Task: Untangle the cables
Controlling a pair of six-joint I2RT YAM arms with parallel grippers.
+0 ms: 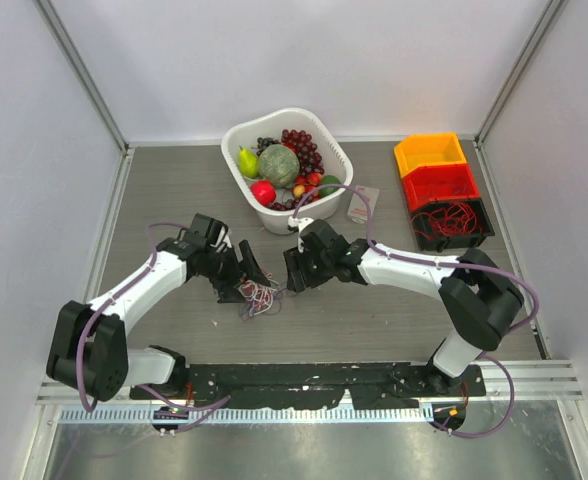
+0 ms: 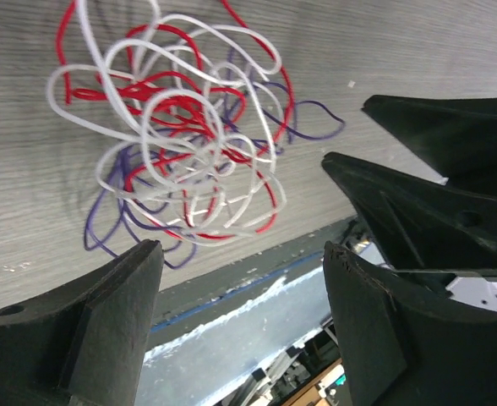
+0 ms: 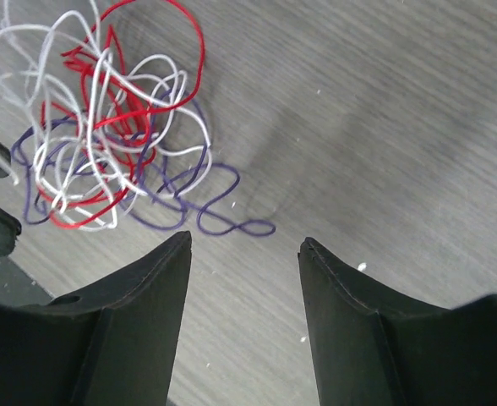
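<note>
Near zone: the cables point(image 1: 260, 296), a loose knot of red, white and purple wire, lie on the grey table point(image 1: 374, 310) near its middle, between my two claws.

Left gripper point(image 1: 244, 279): I read it as wide, with nothing between its jaws. In the left wrist view the cables point(image 2: 185, 161) sit on the table just past the left gripper point(image 2: 240, 313) fingertips, touching neither one.

Right gripper point(image 1: 294, 272): jaws also apart and empty. In its wrist view the cables point(image 3: 105, 144) lie ahead and to the left of the right gripper point(image 3: 244, 288). One purple loop trails toward the gap but stops short of it.

Far zone: a white fruit basket point(image 1: 274, 115) stands beyond the claws. At far right, orange, red and black bins; the black bin point(image 1: 421, 238) holds red wire.
</note>
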